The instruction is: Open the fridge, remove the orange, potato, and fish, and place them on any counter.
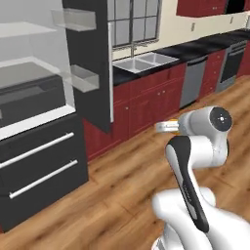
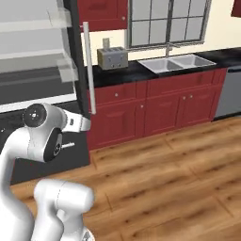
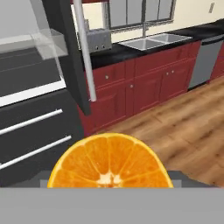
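Open fridge (image 1: 44, 122) at left; sink (image 1: 144, 62) in counter to its right; toaster (image 2: 112, 58) between them; orange (image 3: 109, 162) in front.

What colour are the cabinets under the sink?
Dark red cabinets below the sink, clearest in the right base view.

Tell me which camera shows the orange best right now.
The hand view: the orange shows its cut face large at the bottom of that picture. The left base view gives a small orange-and-white sliver beside the arm's wrist. In the right base view I cannot make it out.
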Robot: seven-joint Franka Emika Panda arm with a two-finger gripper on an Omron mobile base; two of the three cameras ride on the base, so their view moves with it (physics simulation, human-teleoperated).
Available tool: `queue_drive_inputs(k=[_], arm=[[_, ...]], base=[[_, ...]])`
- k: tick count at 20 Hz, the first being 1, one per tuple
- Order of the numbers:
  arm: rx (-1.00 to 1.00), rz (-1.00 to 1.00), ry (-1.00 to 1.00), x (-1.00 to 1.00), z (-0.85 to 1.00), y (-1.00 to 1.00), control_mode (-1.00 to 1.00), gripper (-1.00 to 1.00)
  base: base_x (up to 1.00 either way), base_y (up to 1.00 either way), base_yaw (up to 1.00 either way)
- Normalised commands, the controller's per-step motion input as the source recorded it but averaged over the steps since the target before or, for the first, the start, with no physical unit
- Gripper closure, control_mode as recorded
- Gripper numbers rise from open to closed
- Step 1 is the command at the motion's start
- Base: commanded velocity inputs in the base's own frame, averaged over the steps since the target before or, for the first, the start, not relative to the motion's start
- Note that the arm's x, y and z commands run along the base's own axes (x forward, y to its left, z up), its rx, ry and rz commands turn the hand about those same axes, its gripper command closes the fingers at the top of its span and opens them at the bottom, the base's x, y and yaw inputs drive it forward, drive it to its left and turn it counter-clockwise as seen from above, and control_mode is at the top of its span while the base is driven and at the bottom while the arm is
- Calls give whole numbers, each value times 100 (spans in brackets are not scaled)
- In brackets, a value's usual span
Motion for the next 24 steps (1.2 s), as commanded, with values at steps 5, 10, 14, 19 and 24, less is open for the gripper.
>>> queue_drive_inputs(k=[5, 10, 14, 19, 24], arm=[[0, 0, 0, 0, 0, 0, 100, 100], [0, 0, 0, 0, 0, 0, 100, 100], [0, 0, 0, 0, 0, 0, 100, 100], [0, 0, 0, 0, 0, 0, 100, 100], [0, 0, 0, 0, 0, 0, 100, 100]], base=[[-100, -31, -51], [-100, -23, -50], [-100, -29, -49], [-34, -75, -41], [42, -100, -34]])
